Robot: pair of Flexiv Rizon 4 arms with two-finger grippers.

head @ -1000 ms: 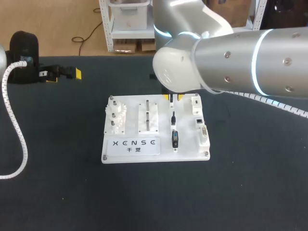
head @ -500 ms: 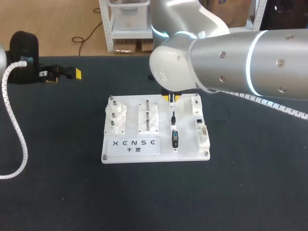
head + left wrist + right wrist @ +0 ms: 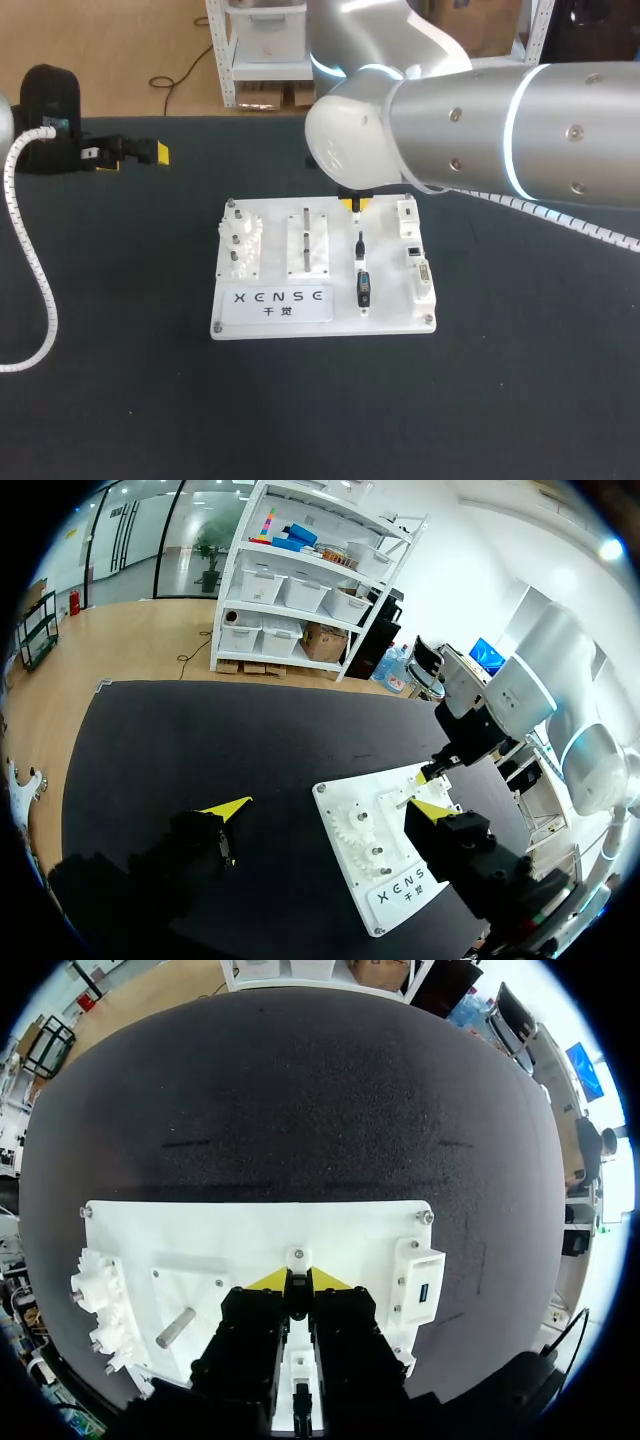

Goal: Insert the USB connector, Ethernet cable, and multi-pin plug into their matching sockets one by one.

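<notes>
At the middle of the head view, over the back edge of the white board [image 3: 330,328], my right gripper [image 3: 351,204] hangs tips-down with its yellow tips drawn in narrow. Through the right wrist camera I see them pinching a small black connector [image 3: 297,1298] from both sides, just short of a small white tab [image 3: 297,1257] at the board's back. In front of my fingers stand two separate black plugs, each in its own white holder. In the head view those plugs lie in the right half of the board, apart from the sockets. Beside my right gripper sits a white socket block [image 3: 421,1296] with a blue slot. In the head view, below that block along the board's right edge, come a dark square socket [image 3: 413,252] and a long pale socket [image 3: 425,282]. White gears [image 3: 240,245] stand on the board's left side. In the upper left of the head view, my left gripper [image 3: 135,152] hovers over the black table [image 3: 520,400], well apart from the board, fingers spread wide and holding nothing.
</notes>
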